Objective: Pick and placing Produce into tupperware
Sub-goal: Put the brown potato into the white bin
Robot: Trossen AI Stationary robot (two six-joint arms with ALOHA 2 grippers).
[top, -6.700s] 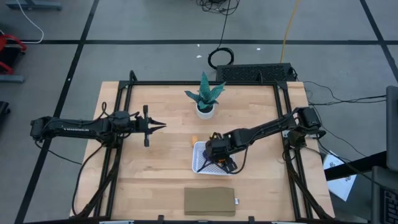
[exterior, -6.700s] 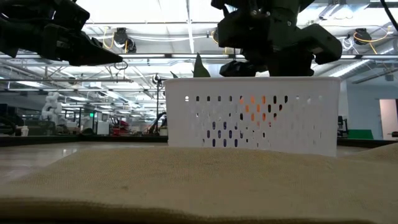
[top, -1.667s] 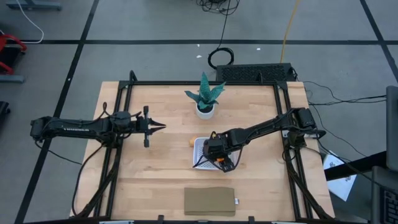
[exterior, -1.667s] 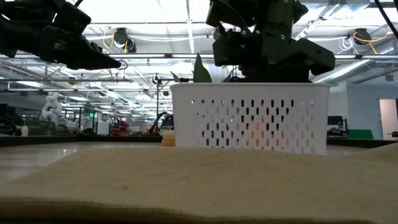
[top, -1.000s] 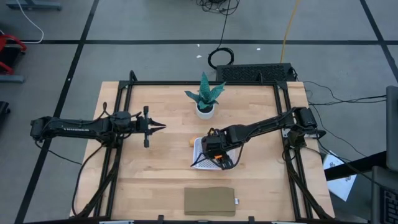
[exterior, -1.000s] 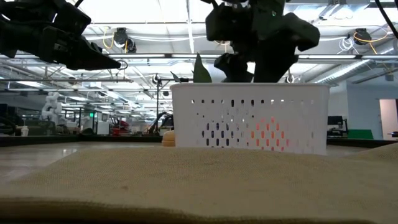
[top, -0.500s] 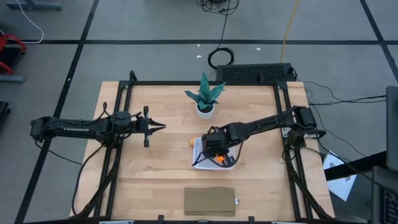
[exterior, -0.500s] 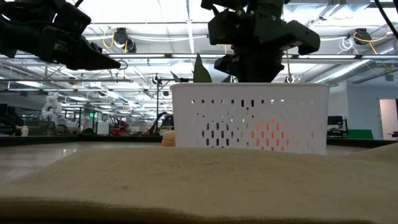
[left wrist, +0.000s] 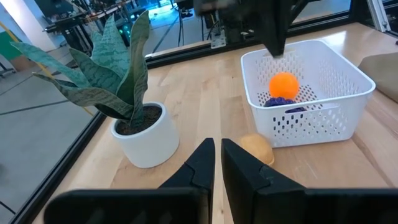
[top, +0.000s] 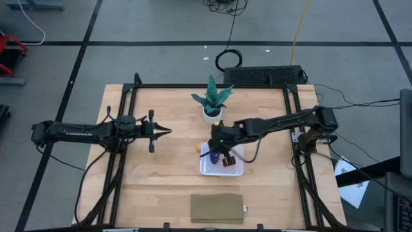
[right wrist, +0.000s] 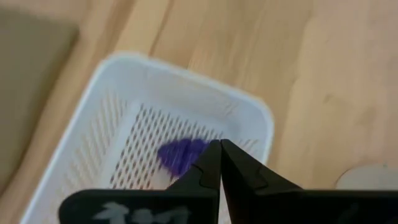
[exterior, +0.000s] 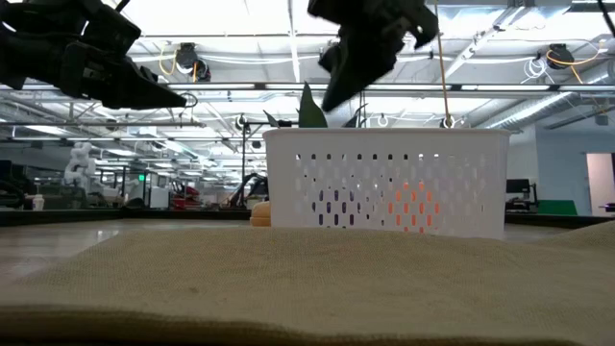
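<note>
The white tupperware (top: 233,169) stands mid-table, holding the round orange ball (left wrist: 283,84) and the dark purple lump (left wrist: 283,103). The tan-orange piece (left wrist: 255,149) lies on the wood just outside the tupperware's left wall. My right gripper (top: 214,153) hovers shut and empty above the tupperware's far-left part; in its wrist view the fingertips (right wrist: 219,157) stand over the purple lump (right wrist: 180,154). My left gripper (top: 168,131) waits shut above the table's left half, pointing toward the right edge, and holds nothing.
A green spiky plant in a white pot (top: 212,103) stands beyond the tupperware, toward the far edge. A flat tan pad (top: 217,208) lies by the near edge. Bare wood stretches to the tupperware's left and right. Black frame rails (top: 122,129) run along the table's sides.
My right gripper has risen out of the tupperware and drawn a little toward the far-left, over the tupperware's far-left corner. In the low view its two spread fingers have come together into one point. The orange ball and purple lump stay inside.
</note>
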